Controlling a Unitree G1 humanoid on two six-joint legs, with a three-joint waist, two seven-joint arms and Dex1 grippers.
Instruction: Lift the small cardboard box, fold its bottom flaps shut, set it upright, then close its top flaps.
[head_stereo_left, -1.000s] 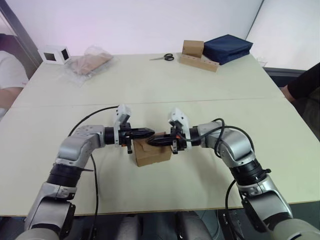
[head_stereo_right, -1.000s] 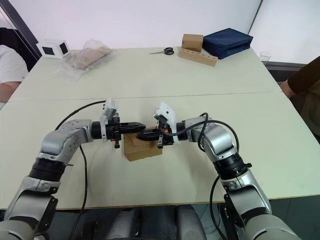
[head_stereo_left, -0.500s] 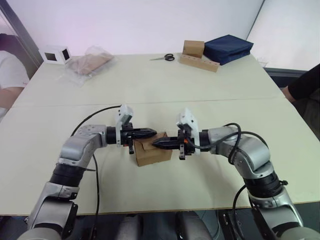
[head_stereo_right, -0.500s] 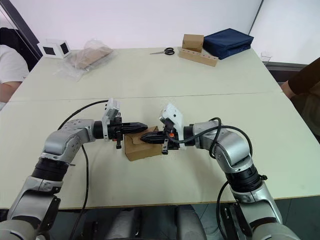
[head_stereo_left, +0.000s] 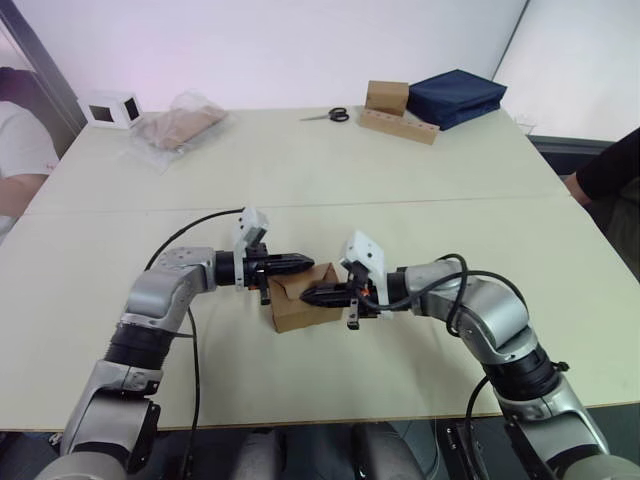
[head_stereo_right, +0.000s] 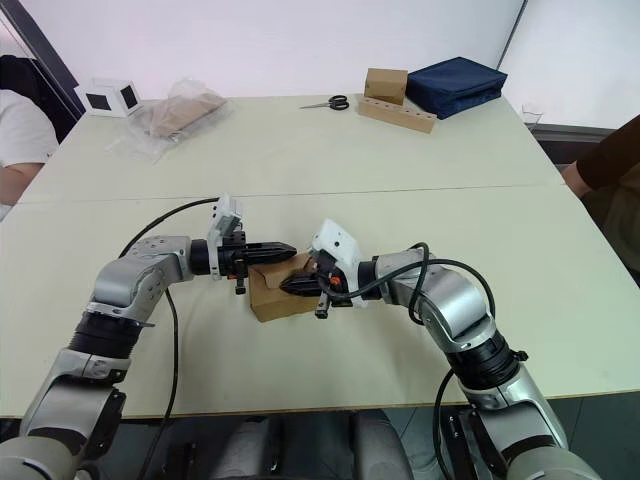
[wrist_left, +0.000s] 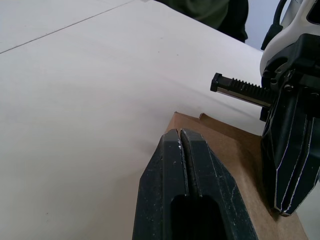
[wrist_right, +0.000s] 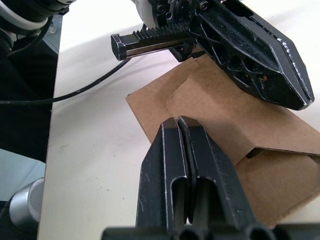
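Note:
The small cardboard box stands on the table's near middle, its top flaps folded over and lying nearly flat. My left gripper is shut, and its tips reach in from the left over the box's far top edge. My right gripper is also shut and comes in from the right, its tips lying over the top flaps. Neither gripper holds anything. The two sets of fingers cross close above the box, as the wrist views show: left gripper, right gripper.
At the back of the table are a white cube, a plastic bag, scissors, a brown box on a cardboard strip and a blue bag. People sit at the left edge and the right edge.
My right arm drew back to the right, then came in again; its fingertips now lie lower on the box top. The left gripper has barely moved.

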